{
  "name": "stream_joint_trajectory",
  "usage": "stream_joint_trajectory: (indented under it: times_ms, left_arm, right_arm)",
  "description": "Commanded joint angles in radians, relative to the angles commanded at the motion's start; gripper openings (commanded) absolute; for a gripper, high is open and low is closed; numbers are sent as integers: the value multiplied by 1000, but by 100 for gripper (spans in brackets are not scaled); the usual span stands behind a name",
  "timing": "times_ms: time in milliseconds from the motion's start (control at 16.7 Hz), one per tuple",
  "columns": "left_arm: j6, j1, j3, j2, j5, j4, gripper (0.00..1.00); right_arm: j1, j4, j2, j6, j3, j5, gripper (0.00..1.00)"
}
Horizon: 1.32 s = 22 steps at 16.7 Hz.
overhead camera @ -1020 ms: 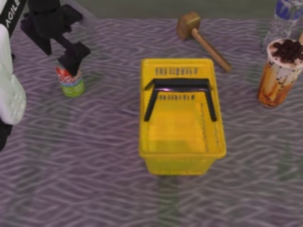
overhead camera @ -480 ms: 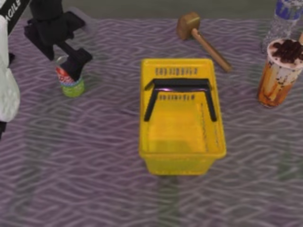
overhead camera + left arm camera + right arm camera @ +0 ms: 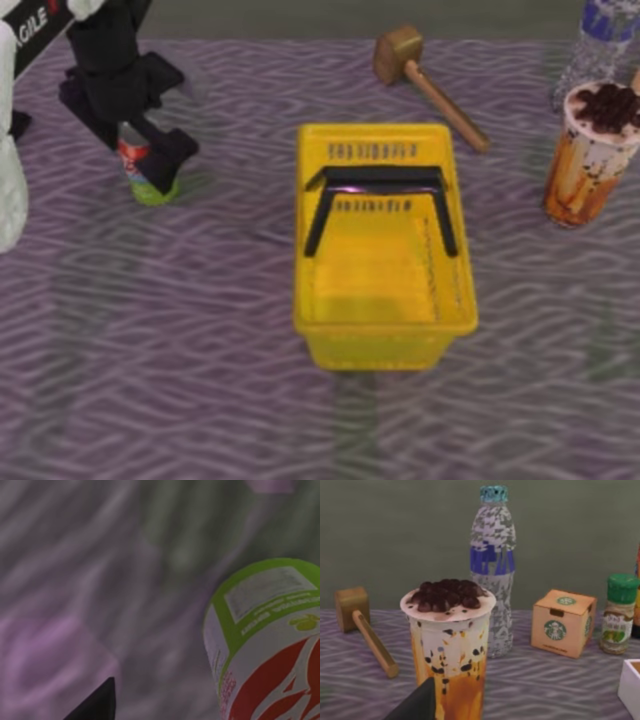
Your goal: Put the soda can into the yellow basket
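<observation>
The soda can (image 3: 152,189), red above and light green below, stands upright at the table's far left. My left gripper (image 3: 150,162) is low over it and open, with its dark fingers astride the can's upper part. In the left wrist view the can (image 3: 265,645) fills one side and one fingertip (image 3: 100,705) stands clear of it with bare cloth between. The yellow basket (image 3: 385,325) sits in the middle of the table with its black handle (image 3: 380,180) raised and nothing inside. My right gripper is out of the top view; one of its fingertips (image 3: 420,702) shows in the right wrist view.
A wooden mallet (image 3: 425,80) lies behind the basket. A brown bubble-tea cup (image 3: 590,155) and a clear bottle (image 3: 600,40) stand at the far right. The right wrist view also shows a cardboard box (image 3: 563,622) and a green-capped jar (image 3: 619,612).
My left gripper has come down over the soda can and now hides most of its red top. The can and basket have not moved.
</observation>
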Motion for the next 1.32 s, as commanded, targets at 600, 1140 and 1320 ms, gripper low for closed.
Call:
stream_joint_trajectory:
  times_ms: [600, 1140, 1320]
  left_arm:
    - [0, 0, 0, 0, 0, 0, 40]
    - [0, 0, 0, 0, 0, 0, 0]
    - [0, 0, 0, 0, 0, 0, 0]
  right_arm:
    - [0, 0, 0, 0, 0, 0, 100]
    - [0, 0, 0, 0, 0, 0, 100]
    - [0, 0, 0, 0, 0, 0, 100]
